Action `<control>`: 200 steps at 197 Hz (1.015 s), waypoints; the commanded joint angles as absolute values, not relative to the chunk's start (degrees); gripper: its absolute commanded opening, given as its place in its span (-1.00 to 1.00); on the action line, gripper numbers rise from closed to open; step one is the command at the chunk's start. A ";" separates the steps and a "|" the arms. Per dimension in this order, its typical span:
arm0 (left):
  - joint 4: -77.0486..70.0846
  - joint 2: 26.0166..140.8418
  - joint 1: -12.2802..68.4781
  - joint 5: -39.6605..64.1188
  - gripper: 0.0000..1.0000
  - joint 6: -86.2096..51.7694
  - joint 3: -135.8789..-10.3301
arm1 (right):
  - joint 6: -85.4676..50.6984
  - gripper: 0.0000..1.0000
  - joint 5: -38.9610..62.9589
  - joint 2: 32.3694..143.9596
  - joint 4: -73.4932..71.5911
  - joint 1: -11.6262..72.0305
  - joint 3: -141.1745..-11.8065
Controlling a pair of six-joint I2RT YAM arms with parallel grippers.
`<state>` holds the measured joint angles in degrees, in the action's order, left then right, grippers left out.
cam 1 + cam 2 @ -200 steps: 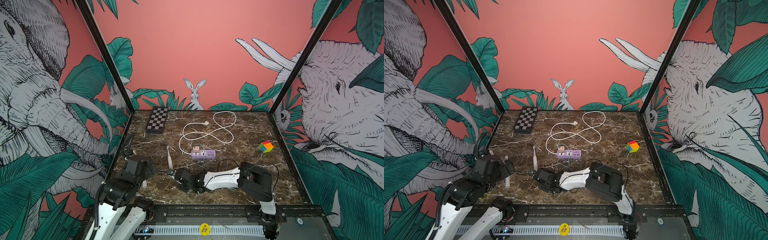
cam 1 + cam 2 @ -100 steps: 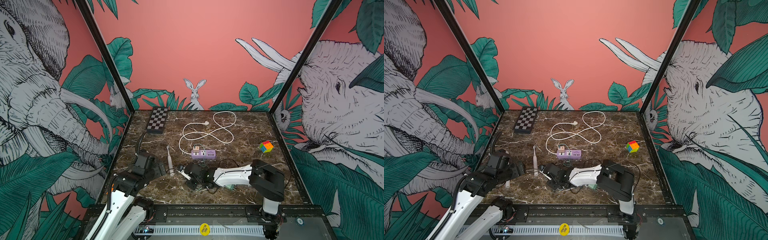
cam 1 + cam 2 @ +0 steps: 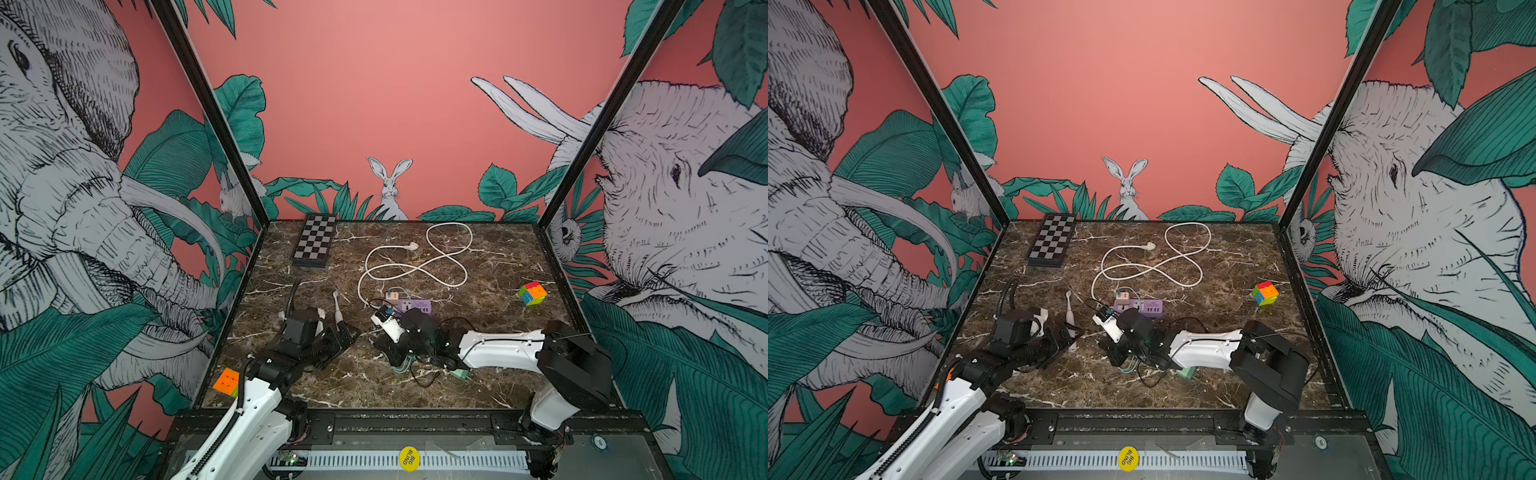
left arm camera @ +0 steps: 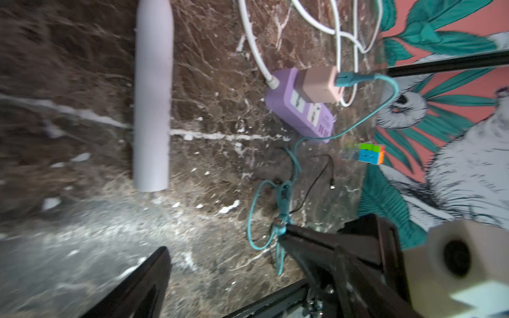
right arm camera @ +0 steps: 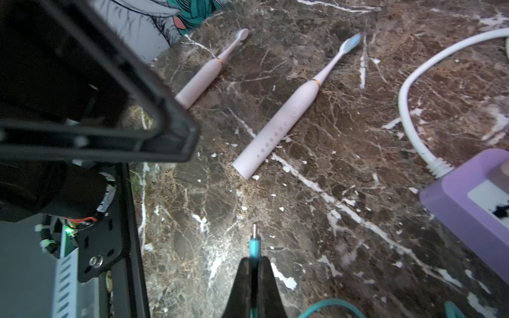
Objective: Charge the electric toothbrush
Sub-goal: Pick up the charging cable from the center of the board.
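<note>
Toothbrush (image 5: 278, 129): pale pink, slim handle with a row of dots facing up, gold ring at the neck, bluish head. It lies flat on the table (image 3: 478, 386), left of centre, head far, base near. It is visible in both top views (image 3: 338, 318) (image 3: 1070, 320).

Second toothbrush (image 5: 203, 74): same type, further left, roughly parallel, base hidden.

Strip (image 4: 300, 113): purple, flat, at centre, right of the toothbrush and apart from it.

Adapter (image 4: 319, 85): pink, seated in the strip's left-end socket.

Cable (image 4: 366, 118): teal, plugged into the adapter, with slack coiled near of the strip. The right gripper (image 5: 254, 261) clamps its free end; the metal tip points left, clear of the toothbrush base.
</note>
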<state>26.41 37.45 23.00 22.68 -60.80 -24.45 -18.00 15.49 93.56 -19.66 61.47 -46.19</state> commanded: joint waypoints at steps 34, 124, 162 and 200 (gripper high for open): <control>13.66 40.36 30.67 23.56 0.65 -77.18 -22.50 | -19.58 -1.00 20.31 92.21 -27.22 61.26 -44.91; 11.85 40.45 32.22 21.13 0.04 -81.59 -19.62 | -20.97 -1.00 20.41 90.34 -28.68 61.26 -44.06; 10.68 39.70 32.56 20.24 -0.18 -82.52 -19.07 | -21.62 -1.00 20.71 90.59 -29.35 61.26 -44.13; 9.47 38.67 32.61 19.47 -0.29 -83.17 -19.15 | -22.60 -1.00 21.14 91.32 -30.25 61.27 -44.16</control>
<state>11.68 39.53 32.27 20.60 -82.00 -19.70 -21.39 20.25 91.59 -26.74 61.43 -44.40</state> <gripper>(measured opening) 0.376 0.052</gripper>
